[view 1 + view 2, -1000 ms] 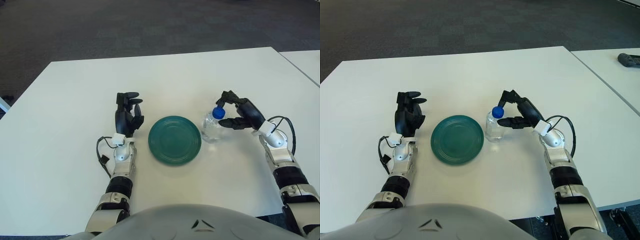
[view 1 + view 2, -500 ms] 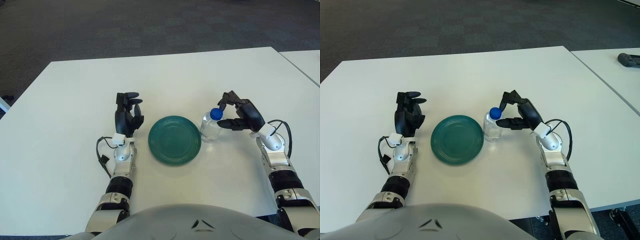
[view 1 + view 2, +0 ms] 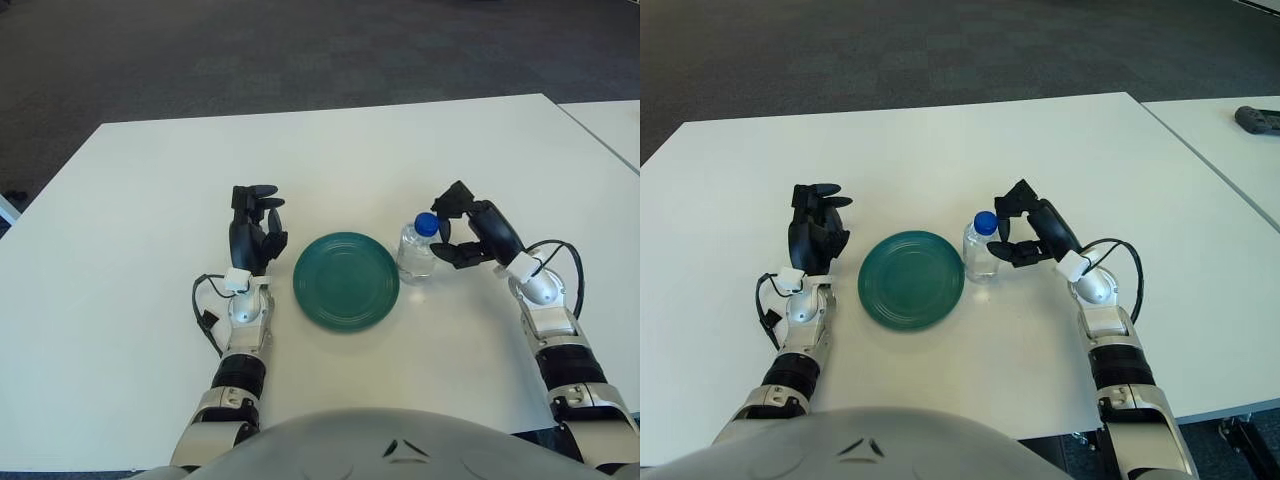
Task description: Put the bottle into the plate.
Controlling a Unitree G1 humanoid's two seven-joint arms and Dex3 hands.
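A small clear bottle (image 3: pixel 415 252) with a blue cap stands upright on the white table (image 3: pixel 150 200), just off the right rim of the dark green plate (image 3: pixel 346 281). My right hand (image 3: pixel 447 231) is at the bottle's right side. Its fingers are curled nearly shut, one near the cap and one low against the bottle's body, and they are not closed round it. The plate holds nothing. My left hand (image 3: pixel 255 216) shows to the left of the plate, fingers pointing away from me and relaxed, holding nothing.
A second white table (image 3: pixel 1230 140) adjoins on the right across a narrow gap, with a black device (image 3: pixel 1258 118) on it. Dark carpet lies beyond the far edge.
My right hand has moved left and closed in on the bottle. The bottle now stands a little nearer the plate's rim. The left hand has not moved.
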